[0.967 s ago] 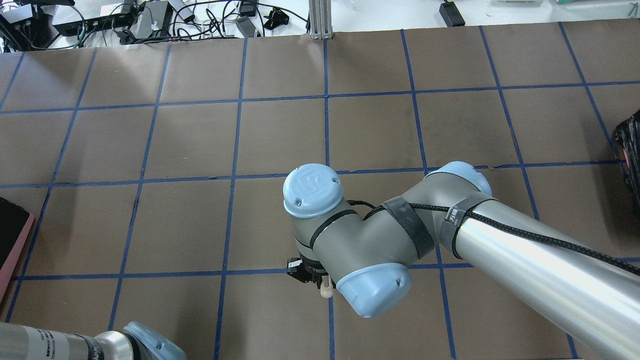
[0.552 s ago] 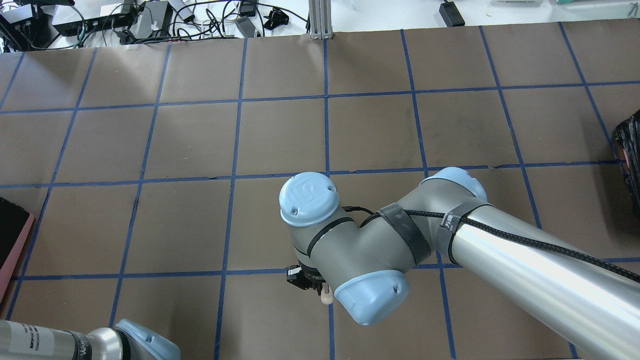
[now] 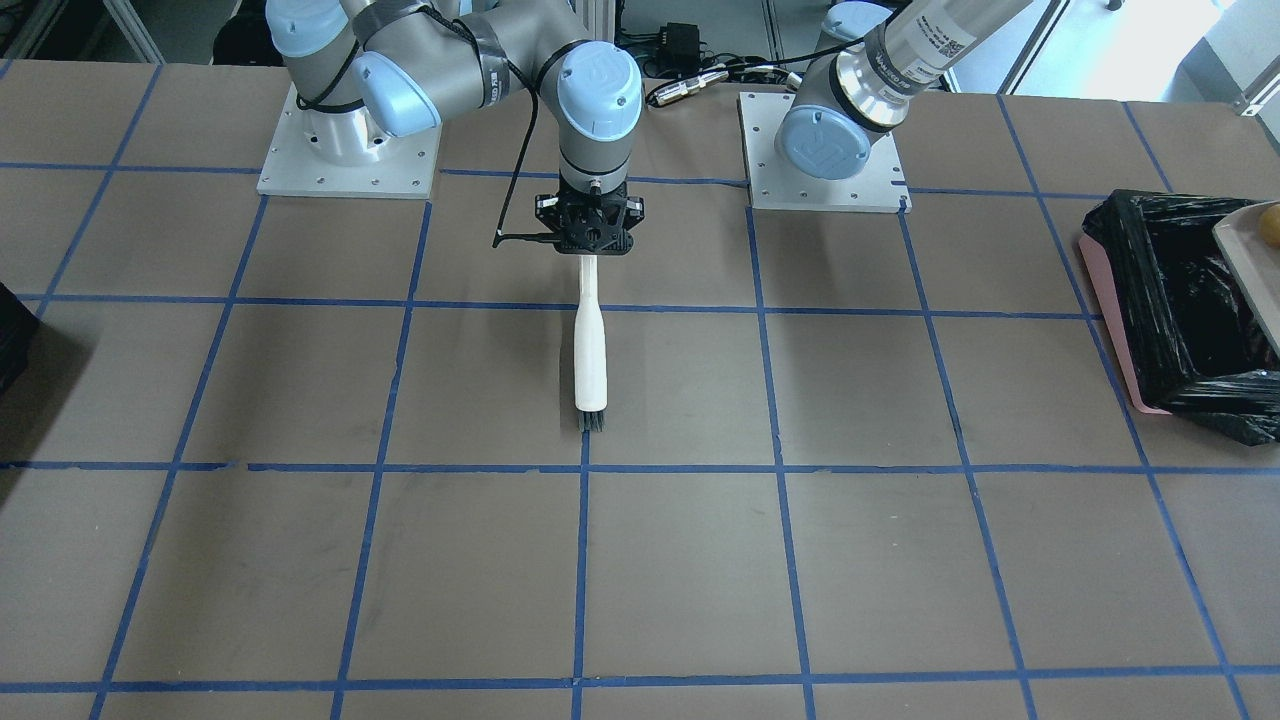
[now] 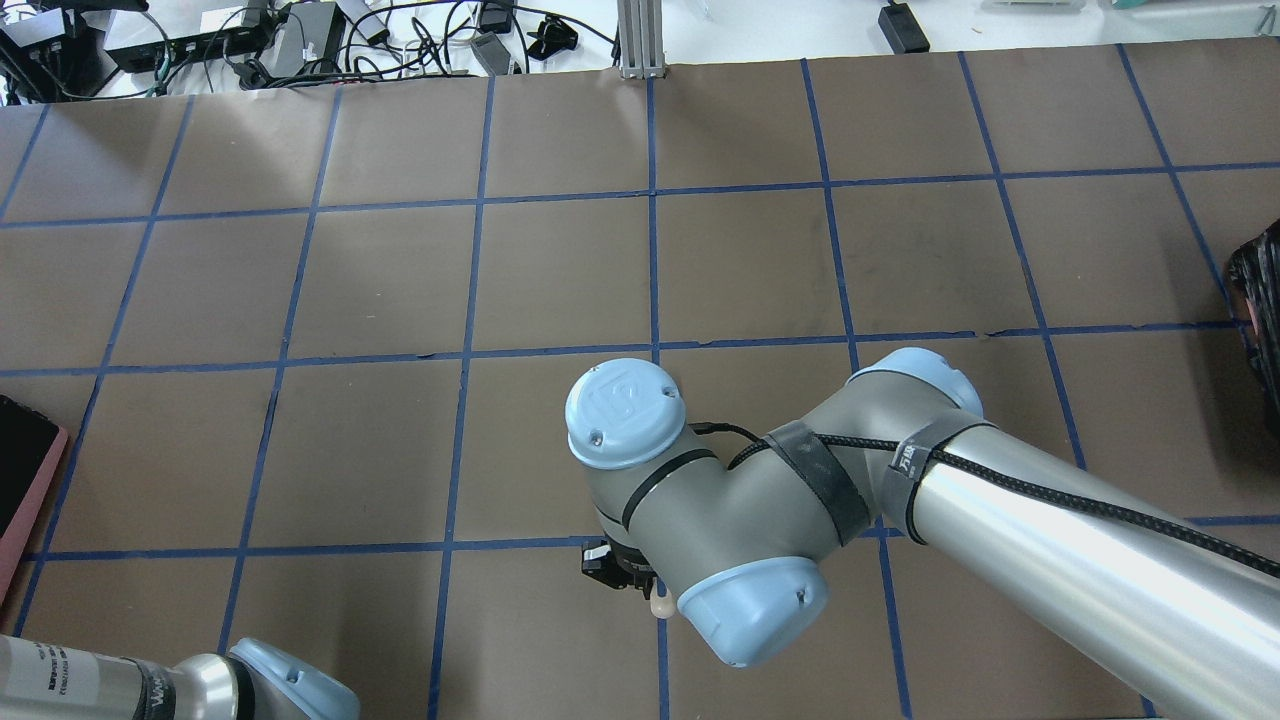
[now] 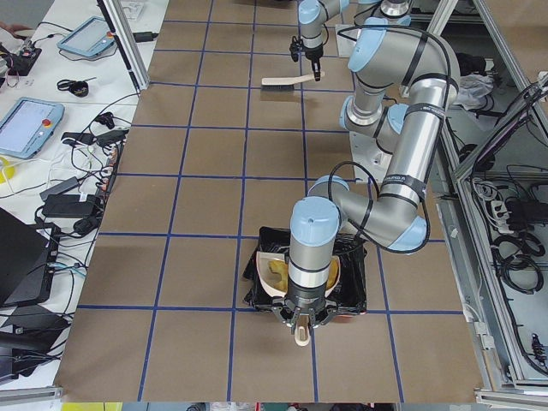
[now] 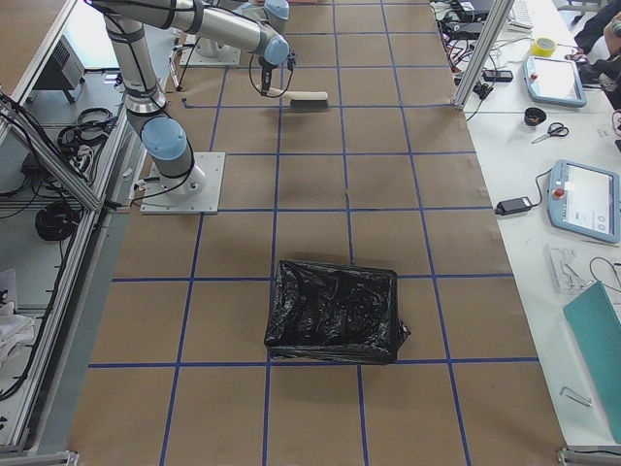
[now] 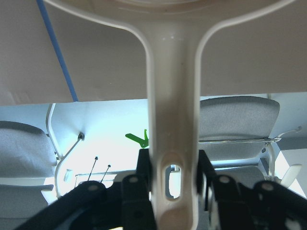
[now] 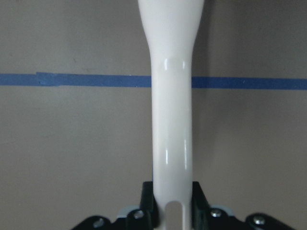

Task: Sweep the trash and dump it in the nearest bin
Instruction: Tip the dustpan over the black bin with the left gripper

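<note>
front view: the right gripper [image 3: 588,245] clamps the brush [image 3: 590,345], its long axis straight out from the robot, bristles [image 3: 592,420] at the far end. the pink, black-lined bin [image 3: 1150,290] sits at the end of the table [image 3: 300,380] on the robot's left; the dustpan [image 3: 1255,265] overhangs it, 2 yellow-brown trash pieces [image 3: 1270,222] inside. overhead: the right arm [image 4: 760,500] hides its gripper. left wrist: the left gripper [image 7: 172,165] clenches the dustpan's handle [image 7: 172,96].
</note>
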Motion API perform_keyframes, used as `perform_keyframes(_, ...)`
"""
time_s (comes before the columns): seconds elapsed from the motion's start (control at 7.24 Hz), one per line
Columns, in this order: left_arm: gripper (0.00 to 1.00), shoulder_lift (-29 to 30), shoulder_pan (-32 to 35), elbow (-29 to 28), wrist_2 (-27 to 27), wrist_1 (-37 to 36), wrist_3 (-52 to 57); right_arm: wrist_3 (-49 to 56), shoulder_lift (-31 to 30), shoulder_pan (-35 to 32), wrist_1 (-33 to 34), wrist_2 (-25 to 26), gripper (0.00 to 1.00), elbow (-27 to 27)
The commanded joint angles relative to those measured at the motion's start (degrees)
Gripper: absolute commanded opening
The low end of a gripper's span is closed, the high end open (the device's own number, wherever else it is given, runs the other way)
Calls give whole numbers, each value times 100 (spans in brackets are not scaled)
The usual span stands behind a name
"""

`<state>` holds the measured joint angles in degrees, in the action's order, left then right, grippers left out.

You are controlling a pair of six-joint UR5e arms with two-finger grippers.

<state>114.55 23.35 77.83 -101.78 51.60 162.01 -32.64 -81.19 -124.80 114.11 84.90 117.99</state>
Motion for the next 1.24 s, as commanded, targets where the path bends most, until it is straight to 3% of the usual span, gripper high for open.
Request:
perform_keyframes(0.0, 0, -178, 360, 259, -647, -456, 145, 46, 33, 0, 6, -26, 0, 5)
perform_keyframes(0.28, 0, -232, 591, 320, -1184, -641, 217, 64, 33, 0, 6, 0, 0, -4)
perform_keyframes(0.41, 0, -293, 583, 399, -1195, -756, 252, 64, 33, 0, 6, -9, 1, -4)
perform_keyframes(0.55, 0, -319, 583, 469, -1204, -931, 348, 56, 33, 0, 6, -9, 10, -12)
perform_keyframes(0.83, 0, -328, 583, 575, -1221, -1292, 550, 73, 33, 0, 15, 9, 40, -39)
perform_keyframes(1.1, 0, -346, 574, 751, -1335, -1529, 577, 64, 33, 0, 15, 18, 49, -48)
